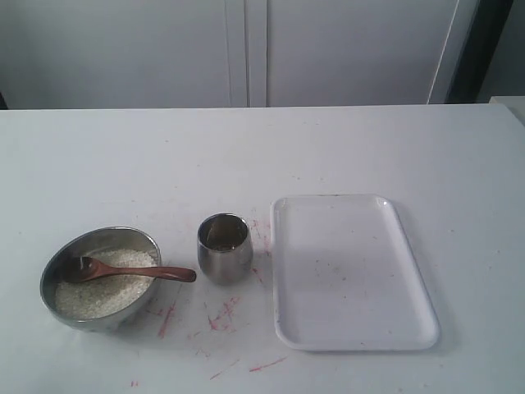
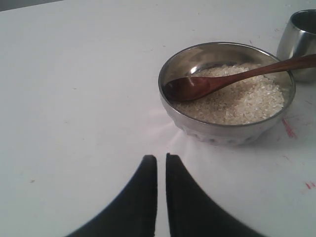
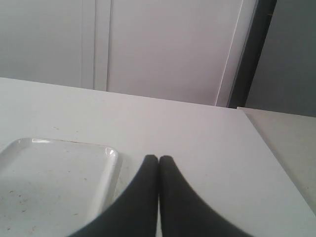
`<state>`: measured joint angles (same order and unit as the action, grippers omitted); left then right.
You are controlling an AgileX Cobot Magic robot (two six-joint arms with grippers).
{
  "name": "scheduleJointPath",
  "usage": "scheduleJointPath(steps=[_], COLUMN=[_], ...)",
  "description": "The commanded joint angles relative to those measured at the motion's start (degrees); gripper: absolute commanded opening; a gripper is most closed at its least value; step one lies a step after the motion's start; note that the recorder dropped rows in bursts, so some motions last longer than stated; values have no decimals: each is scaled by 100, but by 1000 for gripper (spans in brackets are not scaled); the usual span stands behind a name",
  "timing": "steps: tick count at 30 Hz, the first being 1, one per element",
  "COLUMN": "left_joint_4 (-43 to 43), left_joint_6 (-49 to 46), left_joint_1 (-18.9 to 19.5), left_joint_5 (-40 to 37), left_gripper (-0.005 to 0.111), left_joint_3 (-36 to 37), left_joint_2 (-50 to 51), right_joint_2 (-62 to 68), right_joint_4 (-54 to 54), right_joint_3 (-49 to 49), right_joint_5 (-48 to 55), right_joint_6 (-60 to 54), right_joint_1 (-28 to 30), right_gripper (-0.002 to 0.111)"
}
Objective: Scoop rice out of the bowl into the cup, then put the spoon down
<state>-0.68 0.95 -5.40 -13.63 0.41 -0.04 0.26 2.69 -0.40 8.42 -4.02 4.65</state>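
Spillage worries us: the spoon [image 1: 131, 271] rests on the rice [image 1: 102, 294], handle overhanging the bowl [image 1: 111, 240] rim at three o'clock toward the cup [image 1: 224, 246] (just beside it). Left tool [image 2: 161, 160] is part open and right tool [image 3: 158, 159] closed, both empty; a clumsy grab could tip the bowl.

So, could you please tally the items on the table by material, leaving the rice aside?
Steel vessels: 2, the bowl and the cup
Wooden spoon: 1
White tray: 1
Total: 4
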Motion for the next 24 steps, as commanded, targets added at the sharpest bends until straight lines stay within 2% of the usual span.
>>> scheduleJointPath(steps=[1,4,8,13,16,19,21,24], left_joint_4=[-54,-54,-54,-54,-54,-54,-54,-54], left_joint_6=[11,11,11,11,11,11,11,11], left_joint_1=[9,9,9,9,9,9,9,9], left_joint_5=[5,5,5,5,5,5,5,5], left_gripper=[14,14,14,14,14,14,14,14], left_joint_3=[-41,-41,-41,-41,-41,-41,-41,-41], left_joint_2=[4,4,4,4,4,4,4,4], right_joint_2=[-26,-26,-26,-26,-26,-26,-26,-26], right_joint_4=[10,10,-28,-28,-28,-28,-28,-28], right_joint_3=[40,40,40,40,40,40,40,-66], right_joint_5=[-43,-66,-806,-2139,-3452,-4315,-5096,-5443], right_joint_6=[-33,-33,174,1481,2775,3576,3906,4102], right_joint_1=[49,49,49,49,49,49,49,49], right_gripper=[0,0,0,0,0,0,0,0])
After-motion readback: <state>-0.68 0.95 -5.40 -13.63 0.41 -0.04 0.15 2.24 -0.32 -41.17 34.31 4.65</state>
